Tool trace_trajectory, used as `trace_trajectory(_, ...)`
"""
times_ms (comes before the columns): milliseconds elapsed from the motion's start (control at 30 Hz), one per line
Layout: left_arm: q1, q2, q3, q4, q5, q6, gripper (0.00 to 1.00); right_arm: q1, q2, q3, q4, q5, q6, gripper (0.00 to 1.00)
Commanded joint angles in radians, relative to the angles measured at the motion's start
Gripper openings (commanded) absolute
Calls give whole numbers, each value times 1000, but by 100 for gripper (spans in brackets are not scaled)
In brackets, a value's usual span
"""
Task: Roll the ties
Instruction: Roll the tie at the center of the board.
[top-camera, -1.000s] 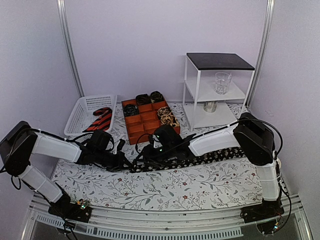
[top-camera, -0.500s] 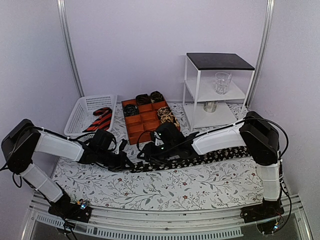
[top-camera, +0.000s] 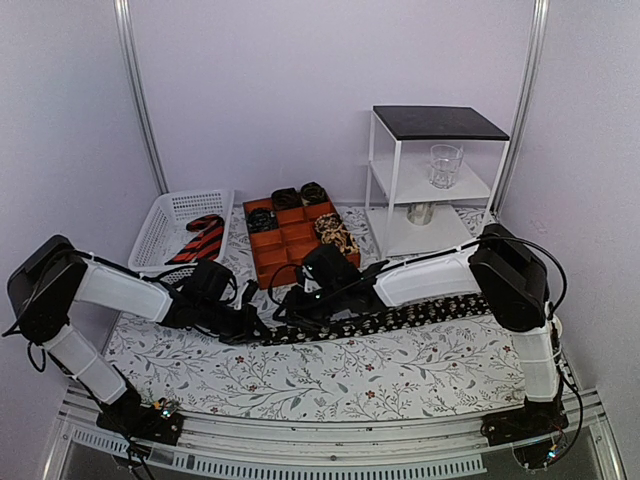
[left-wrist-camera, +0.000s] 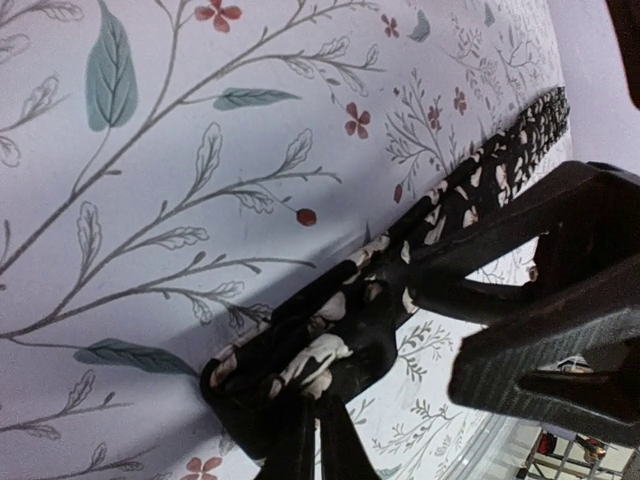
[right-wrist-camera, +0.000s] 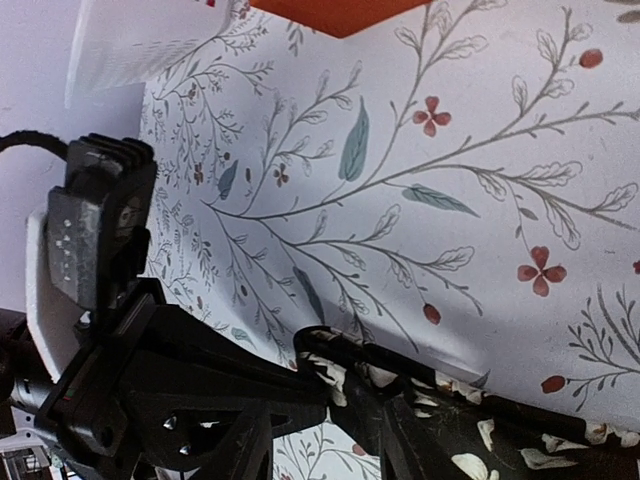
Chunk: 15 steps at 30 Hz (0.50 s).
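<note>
A black tie with pale flower shapes lies across the flowered cloth, running from centre-left to the right. Its left end is folded into a small loop, which also shows in the right wrist view. My left gripper is shut on that loop, its fingers pinched together on the fabric. My right gripper reaches in from the right and is open. Its upper finger touches the tie just behind the loop and the other stands off it. Its jaws straddle the loop.
An orange compartment tray at the back centre holds several coiled ties. A white basket at the back left holds a red-and-black striped tie. A white shelf unit at the back right carries a glass.
The left gripper has shifted slightly around the tie's left end. The tie's long part has barely moved.
</note>
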Motion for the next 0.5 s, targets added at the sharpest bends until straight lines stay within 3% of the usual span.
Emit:
trace_trajectory(0, -15, 23, 16, 18, -17, 9, 4, 10, 57, 39, -57, 9, -6, 36)
trace_trajectory(367, -16, 32, 23, 19, -41, 8, 3, 15, 94, 60, -99, 0, -17, 26)
trace_trajectory(467, -16, 27, 22, 19, -41, 5, 3, 15, 94, 64, -95, 5, -26, 16)
